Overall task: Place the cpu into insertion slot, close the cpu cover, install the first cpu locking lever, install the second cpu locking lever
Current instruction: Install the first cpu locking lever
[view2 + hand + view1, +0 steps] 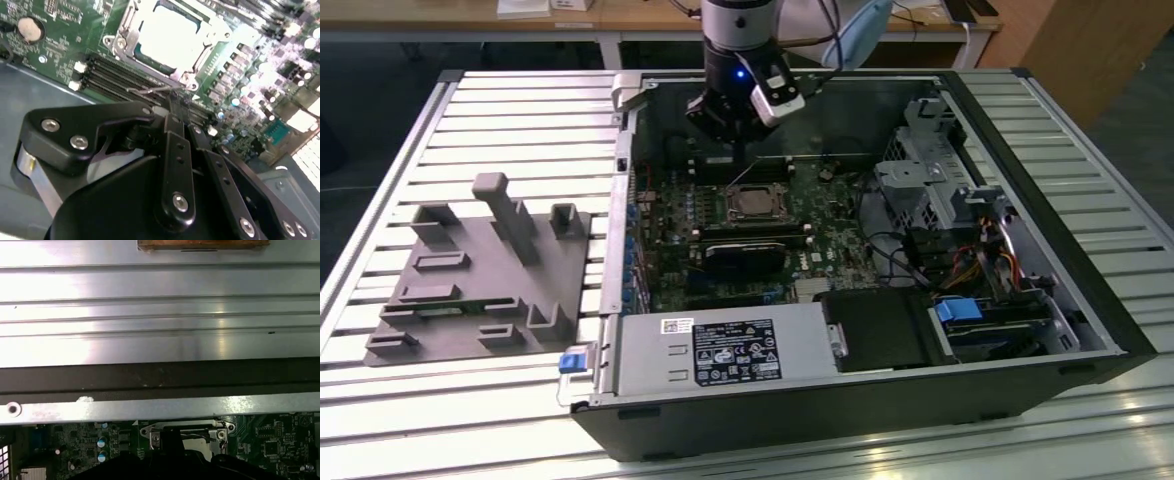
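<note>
The cpu lies flat in the insertion slot on the green board, its bright metal top showing. The silvery cpu cover lies down around it as a frame. A thin wire locking lever stands raised at a slant from the socket's corner toward the memory slots, and its end meets my fingertips. My gripper is shut, its black fingers pressed together just outside the socket's corner. In the exterior view the gripper hangs inside the open computer case, just behind the cpu. In the first wrist view the insertion slot shows by the case wall.
The open computer case lies on a slatted metal table. A black heatsink block sits in front of the socket, and long black memory slots run beside it. Drive bays and cables are at the exterior view's right, a grey fixture at its left.
</note>
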